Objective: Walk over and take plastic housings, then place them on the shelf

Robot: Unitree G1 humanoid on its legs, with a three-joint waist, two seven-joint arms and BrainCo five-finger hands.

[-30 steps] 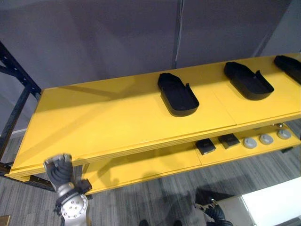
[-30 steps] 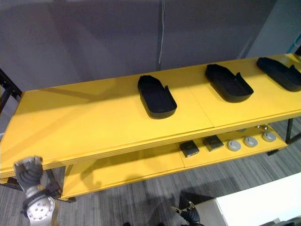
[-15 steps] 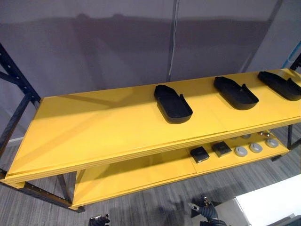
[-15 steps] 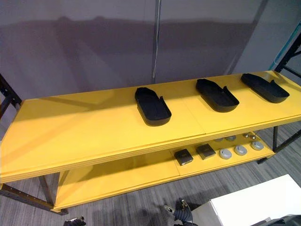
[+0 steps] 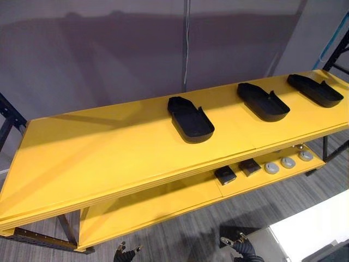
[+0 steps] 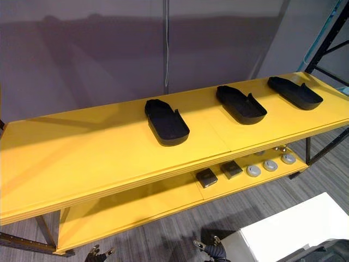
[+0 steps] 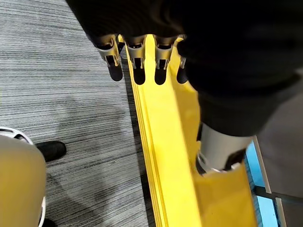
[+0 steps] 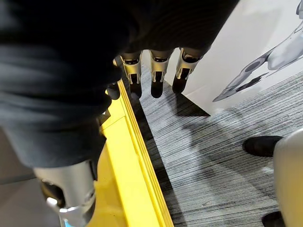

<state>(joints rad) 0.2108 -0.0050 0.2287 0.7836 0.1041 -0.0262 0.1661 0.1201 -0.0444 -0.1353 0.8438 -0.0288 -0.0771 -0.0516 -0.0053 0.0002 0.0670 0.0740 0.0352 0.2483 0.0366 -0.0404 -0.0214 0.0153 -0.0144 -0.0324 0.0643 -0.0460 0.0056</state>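
Three black plastic housings lie open side up on the yellow top shelf (image 5: 109,147): one near the middle (image 5: 190,119), one further right (image 5: 263,101), and one at the far right end (image 5: 315,90). My left hand (image 5: 124,255) hangs low in front of the shelf, well short of the housings. Its fingers (image 7: 137,66) are straight and hold nothing. My right hand (image 5: 240,246) also hangs low, to the right, with straight fingers (image 8: 157,75) and nothing in it.
On the lower yellow shelf sit two small black blocks (image 5: 225,175) and several grey discs (image 5: 288,162). A white box (image 5: 316,224) stands at the lower right. Dark rack posts (image 6: 327,33) frame the shelf ends, with a grey wall behind.
My left hand, raised and curled at the shelf's front left corner a second ago, has dropped low and straightened its fingers. The camera has shifted, bringing all three housings into view.
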